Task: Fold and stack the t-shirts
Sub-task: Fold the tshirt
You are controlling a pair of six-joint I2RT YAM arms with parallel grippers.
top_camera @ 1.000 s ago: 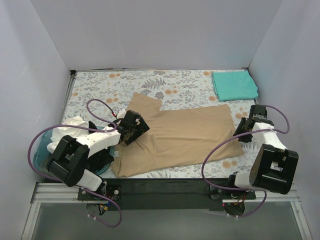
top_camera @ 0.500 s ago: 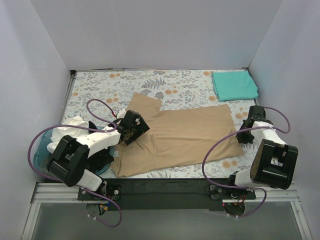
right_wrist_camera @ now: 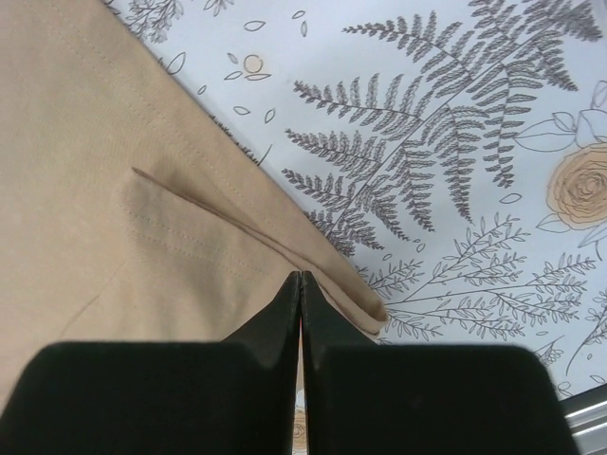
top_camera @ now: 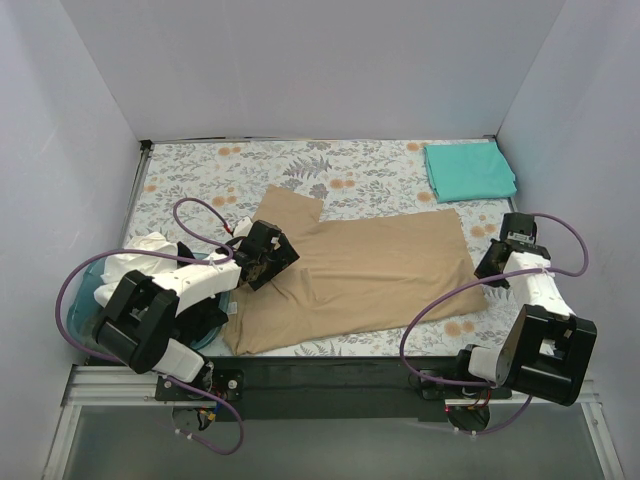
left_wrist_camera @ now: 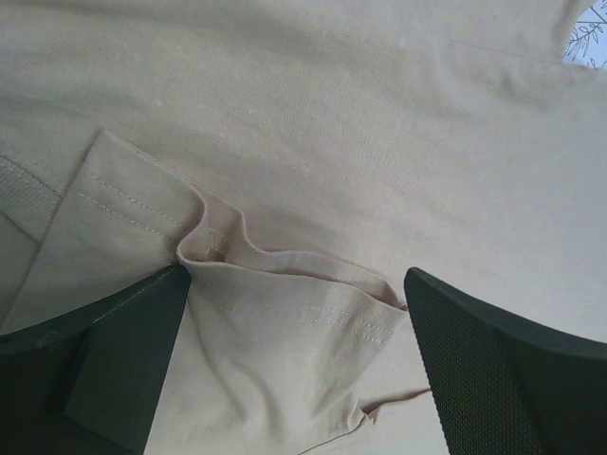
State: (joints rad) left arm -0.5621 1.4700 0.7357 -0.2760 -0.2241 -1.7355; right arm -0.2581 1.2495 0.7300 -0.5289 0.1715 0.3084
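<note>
The tan t-shirt lies spread across the middle of the table, one sleeve pointing to the back left. My left gripper rests on its left part, open, with a bunched tan sleeve hem between the jaws. My right gripper is shut at the shirt's right edge. Its tips sit over the folded corner hem, with no cloth seen between them. The teal t-shirt lies folded at the back right. The white t-shirt is heaped at the left under my left arm.
A blue round basket stands at the near left under the white cloth. The table wears a floral sheet. Pale walls close in the back and both sides. A purple cable loops from each arm.
My right arm has swung a little to the right and nearer, its gripper staying at the tan shirt's right edge. The left arm and the shirts have not moved.
</note>
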